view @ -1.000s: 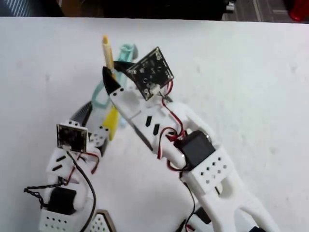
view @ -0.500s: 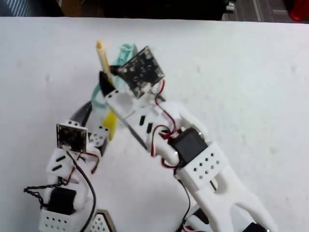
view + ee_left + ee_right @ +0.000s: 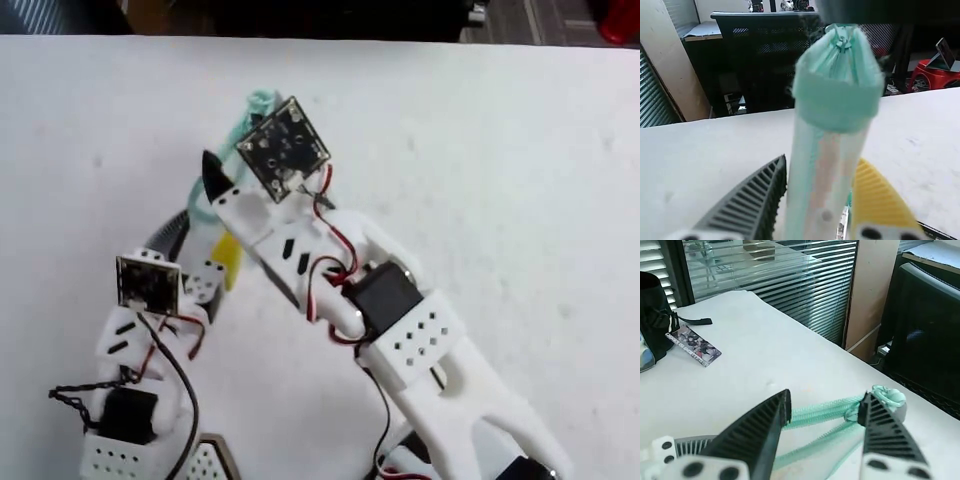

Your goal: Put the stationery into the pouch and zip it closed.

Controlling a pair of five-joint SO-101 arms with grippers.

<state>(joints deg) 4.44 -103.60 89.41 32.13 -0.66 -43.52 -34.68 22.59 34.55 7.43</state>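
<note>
A clear pouch with teal trim [image 3: 832, 115] stands up between the black and yellow fingers of my left gripper [image 3: 822, 165], which is shut on it. Something pale orange shows faintly through its wall. In the high view the pouch [image 3: 252, 103] pokes out from behind the right arm's camera board, and my left gripper [image 3: 200, 245] grips it from the near-left side. My right gripper [image 3: 827, 397] is open with nothing in it. The pouch's teal zipper edges [image 3: 822, 409] run between its fingers. Seen from the high view, my right gripper [image 3: 228, 172] sits right over the pouch.
A black bag [image 3: 651, 315] with a printed tag [image 3: 694, 346] lies on the white table [image 3: 500, 160] well off from the pouch. The two arms crowd close together at the table's near left.
A second ago my right gripper held a yellow pen upright over the pouch. The pen has dropped out of sight, and the right gripper has shifted slightly left and stands open.
</note>
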